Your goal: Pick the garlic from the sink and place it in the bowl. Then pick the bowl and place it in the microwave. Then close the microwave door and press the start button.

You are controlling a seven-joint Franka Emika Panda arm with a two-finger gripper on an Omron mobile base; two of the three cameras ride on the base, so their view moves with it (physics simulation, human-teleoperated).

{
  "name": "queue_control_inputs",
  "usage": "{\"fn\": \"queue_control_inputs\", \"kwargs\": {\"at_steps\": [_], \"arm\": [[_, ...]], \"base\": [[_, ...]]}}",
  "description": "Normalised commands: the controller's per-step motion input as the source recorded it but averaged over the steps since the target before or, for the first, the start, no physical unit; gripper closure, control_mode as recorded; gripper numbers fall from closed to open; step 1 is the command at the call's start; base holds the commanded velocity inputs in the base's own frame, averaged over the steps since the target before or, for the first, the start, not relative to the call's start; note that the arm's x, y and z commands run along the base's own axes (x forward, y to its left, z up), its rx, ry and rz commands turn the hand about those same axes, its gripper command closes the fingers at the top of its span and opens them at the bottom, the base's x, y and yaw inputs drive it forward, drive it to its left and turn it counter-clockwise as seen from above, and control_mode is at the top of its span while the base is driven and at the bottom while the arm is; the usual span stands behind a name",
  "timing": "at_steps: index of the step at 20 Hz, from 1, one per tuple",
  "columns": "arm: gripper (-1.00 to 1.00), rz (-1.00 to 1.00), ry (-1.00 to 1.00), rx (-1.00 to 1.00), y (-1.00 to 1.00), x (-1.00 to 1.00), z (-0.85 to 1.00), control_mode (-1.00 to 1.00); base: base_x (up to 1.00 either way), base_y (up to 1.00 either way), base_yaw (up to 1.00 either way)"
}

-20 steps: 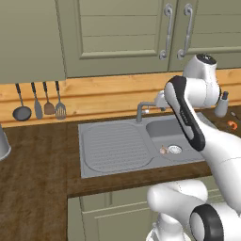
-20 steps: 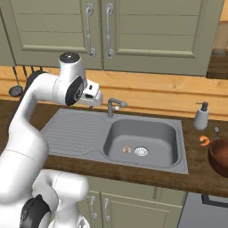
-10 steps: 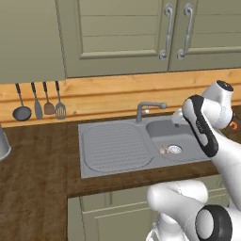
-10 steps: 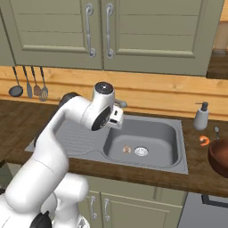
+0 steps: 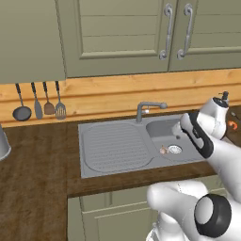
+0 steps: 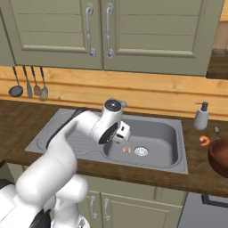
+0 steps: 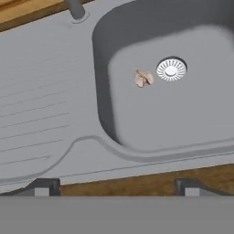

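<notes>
Nearest, in the hand view, two dark fingertips (image 7: 44,187) standing wide apart at the bottom, nothing between them, above the front rim of the sink (image 7: 55,119) and the strip of wooden counter (image 7: 137,183) along it. Gripper (image 6: 122,132) seen from the right base view hanging over the left part of the basin, clear of the basin floor, holding nothing.

Just beyond, on the basin floor, the garlic (image 7: 144,78): small, pale tan, lying just beside the round metal drain (image 7: 171,69), on the side toward the ribbed drainboard (image 7: 32,123). Same spot from the base cameras: garlic (image 5: 163,150) next to the drain (image 5: 174,149), and garlic (image 6: 126,149) left of the drain (image 6: 141,151).

Farther back, a grey faucet (image 5: 148,108) rising at the sink's rear edge. Off to the right on the counter, the dark reddish-brown bowl (image 6: 219,156), well apart from the sink, cut by the picture's edge; near it a small orange item (image 6: 204,140) and a soap dispenser (image 6: 201,116).

Farthest, kitchen utensils (image 5: 40,100) hanging on the wooden back wall, and cabinet doors (image 6: 98,31) above.
</notes>
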Motion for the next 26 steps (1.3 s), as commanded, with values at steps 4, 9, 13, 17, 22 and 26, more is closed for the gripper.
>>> {"fn": "queue_control_inputs", "kwargs": {"at_steps": [4, 9, 13, 17, 22, 26], "arm": [[-1.0, -0.14, 0.08, 0.1, -0.48, 0.32, -0.49, -1.0], [-1.0, -0.08, 0.12, 0.12, -0.48, 0.35, -0.35, -1.0], [-1.0, -0.12, 0.11, 0.12, -0.2, 0.33, -0.24, -1.0], [-1.0, -0.07, 0.03, 0.05, 0.0, 0.34, -0.27, -1.0], [-1.0, 0.0, 0.0, 0.0, 0.1, 0.19, -0.42, -1.0], [-1.0, -0.01, 0.0, 0.0, 0.3, 0.22, -0.45, -1.0]], "base": [[0.0, 0.0, 0.0], [0.0, 0.0, 0.0], [0.0, 0.0, 0.0], [0.0, 0.0, 0.0], [0.0, 0.0, 0.0], [0.0, 0.0, 0.0]]}}
